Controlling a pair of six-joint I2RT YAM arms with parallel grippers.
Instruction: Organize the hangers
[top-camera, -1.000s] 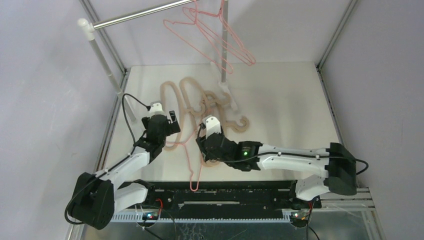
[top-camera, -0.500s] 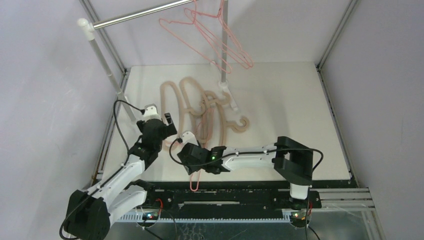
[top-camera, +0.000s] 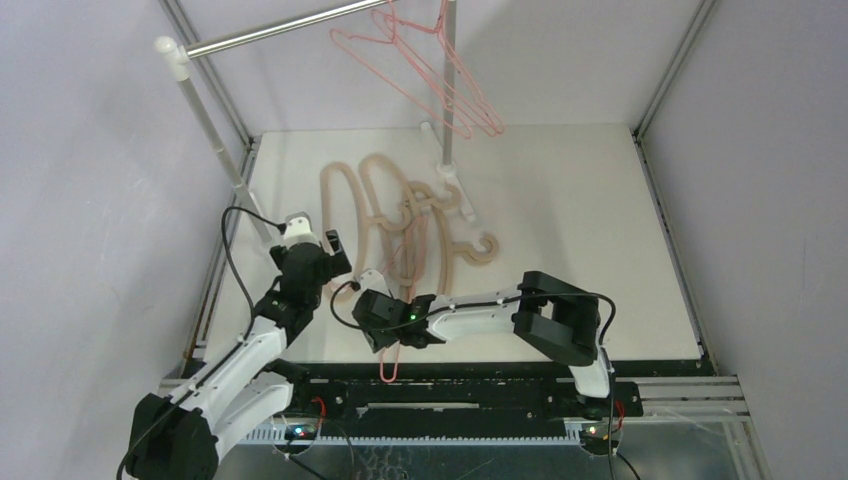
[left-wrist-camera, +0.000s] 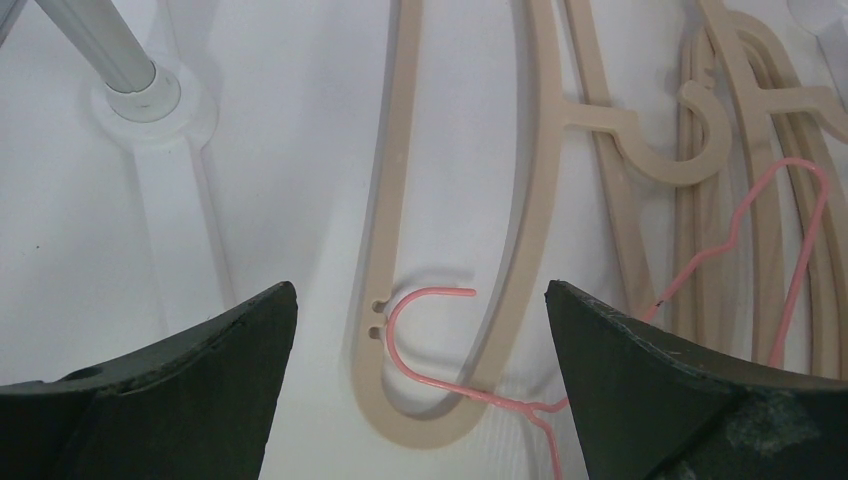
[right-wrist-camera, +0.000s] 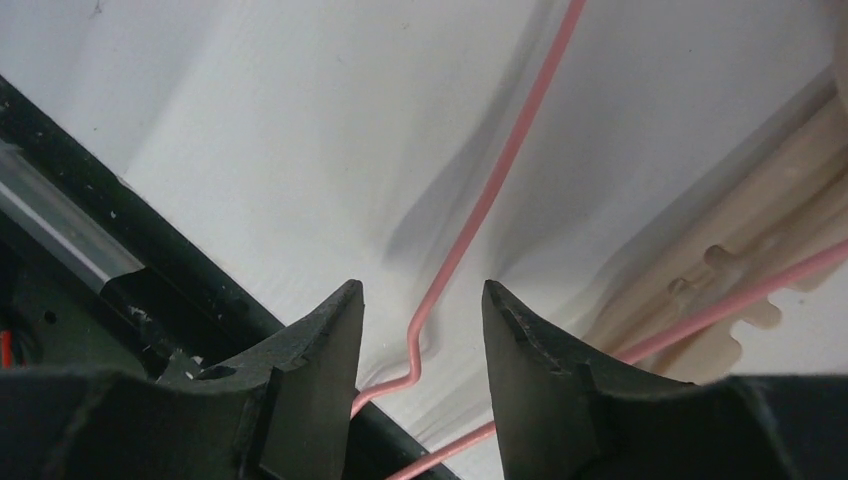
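The thin pink wire hanger (right-wrist-camera: 480, 205) lay flat beneath the nearer right gripper (right-wrist-camera: 420, 300), one strand running lengthwise between its narrowly parted jaws, ungripped; the left gripper (left-wrist-camera: 417, 292), spread wide, hung above the hanger's hook.

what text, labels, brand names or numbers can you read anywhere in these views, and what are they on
None: no word, label, brand, number or sign can be read in any view.
The beige hangers, the pink wire hanger and the metal rail show no markings.
A small green light glows on the right arm, but it carries no text.
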